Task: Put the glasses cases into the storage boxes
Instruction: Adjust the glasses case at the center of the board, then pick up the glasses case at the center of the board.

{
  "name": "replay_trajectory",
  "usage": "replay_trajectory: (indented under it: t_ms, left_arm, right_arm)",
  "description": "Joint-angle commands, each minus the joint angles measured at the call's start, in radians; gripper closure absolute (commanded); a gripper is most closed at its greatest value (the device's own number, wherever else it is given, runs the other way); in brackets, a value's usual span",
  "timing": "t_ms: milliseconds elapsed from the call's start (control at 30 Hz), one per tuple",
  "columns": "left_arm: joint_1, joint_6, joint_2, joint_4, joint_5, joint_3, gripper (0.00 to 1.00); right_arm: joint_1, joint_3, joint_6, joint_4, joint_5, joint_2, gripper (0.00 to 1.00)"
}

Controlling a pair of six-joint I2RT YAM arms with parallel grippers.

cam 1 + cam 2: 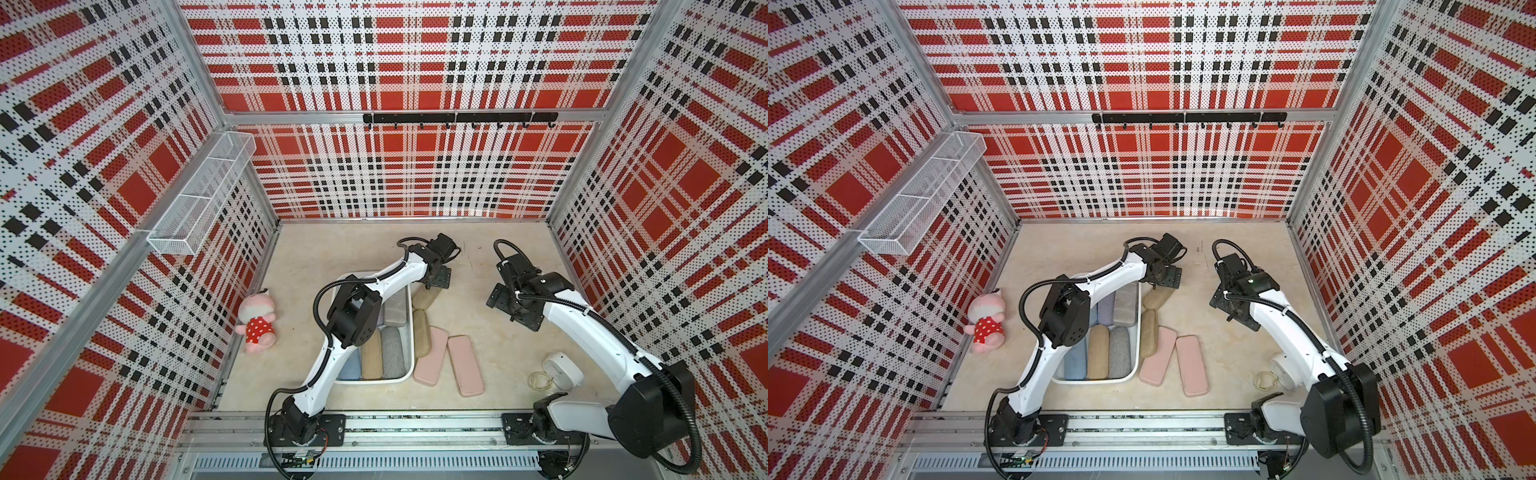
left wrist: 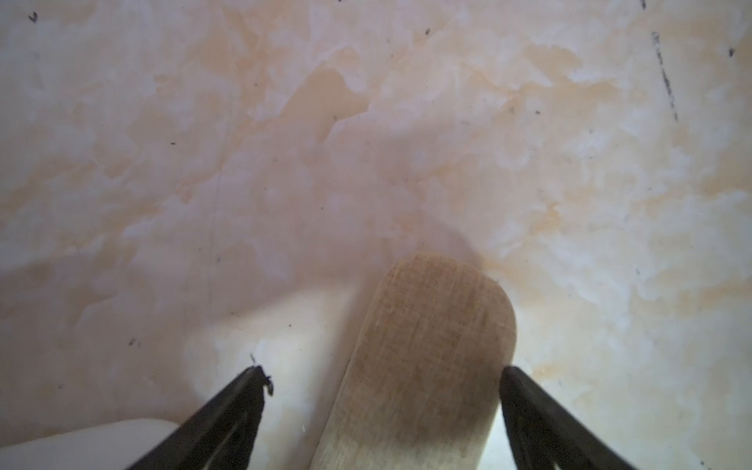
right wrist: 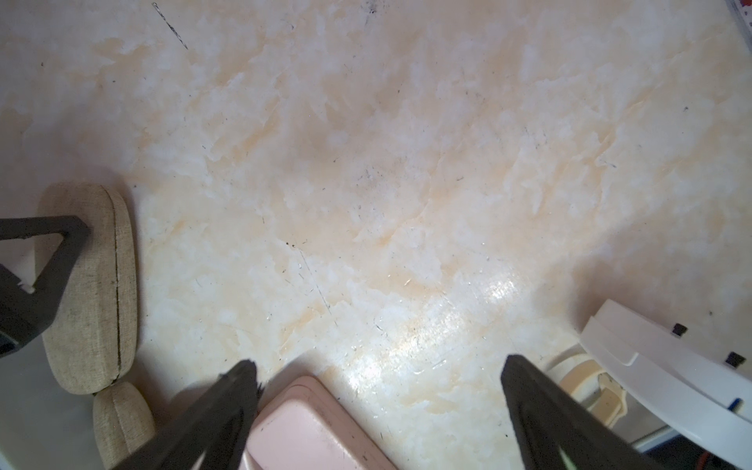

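- Left wrist view shows the left gripper (image 2: 384, 373) with its jaws spread wide across the rounded end of a tan fabric glasses case (image 2: 427, 346). The case lies flat on the marbled tabletop (image 2: 366, 122).
- One fingertip sits just beside the case's edge and the other stands clear of it, so nothing is clamped.
- In both top views this case lies directly under the left gripper, just outside the far corner of the white storage tub (image 1: 376, 381). The tub already holds several cases in grey, tan and light blue.
- The step in hand looks like the pick-up of this tan case, with the approach made and the grasp not yet taken.
- The next move calls for centring the jaws across the case's width, lowering, and closing firmly on the fabric sides. The case must then be lifted over the tub rim and set in a free slot back toward the arm's base.
- The right gripper (image 3: 380, 363) hovers over bare tabletop with its jaws apart, holding nothing. The end of a flat pink case (image 3: 309, 427) lies just beside one fingertip.
- A second tan case (image 1: 420, 338) also waits outside the tub, touching its wall, on the base side of the left gripper.
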State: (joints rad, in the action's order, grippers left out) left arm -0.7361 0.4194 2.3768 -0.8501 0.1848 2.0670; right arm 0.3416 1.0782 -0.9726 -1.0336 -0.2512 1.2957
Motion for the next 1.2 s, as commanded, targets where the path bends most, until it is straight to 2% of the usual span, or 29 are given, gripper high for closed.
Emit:
replay_trajectory:
  t_ms: [0,100,500,733,900,1167]
  left_arm:
    - [-0.002,-0.045,-0.028,-0.030,-0.031,-0.032,0.08]
    - [-0.009,-0.080,-0.021,-0.030,-0.040,-0.033,0.08]
    - [-0.015,-0.096,-0.018,-0.038,-0.080,-0.041,0.08]
    - [-0.021,-0.070,-0.006,-0.040,-0.066,-0.072,0.14]
    - [-0.048,-0.064,0.019,-0.056,-0.028,-0.020,0.18]
    - [-0.069,-0.054,0.046,-0.059,-0.007,-0.002,0.28]
  right_arm:
    - [-0.010,0.035,-0.008,-0.027,-0.022,-0.021,0.03]
    - [-0.010,0.045,-0.009,-0.033,-0.021,-0.022,0.03]
    - [-0.010,0.058,-0.012,-0.046,-0.019,-0.033,0.02]
    - [-0.010,0.057,-0.011,-0.036,-0.005,-0.037,0.06]
    - [-0.010,0.082,0.000,-0.033,-0.004,-0.025,0.11]
    - [-0.010,0.098,-0.001,-0.049,-0.017,-0.042,0.12]
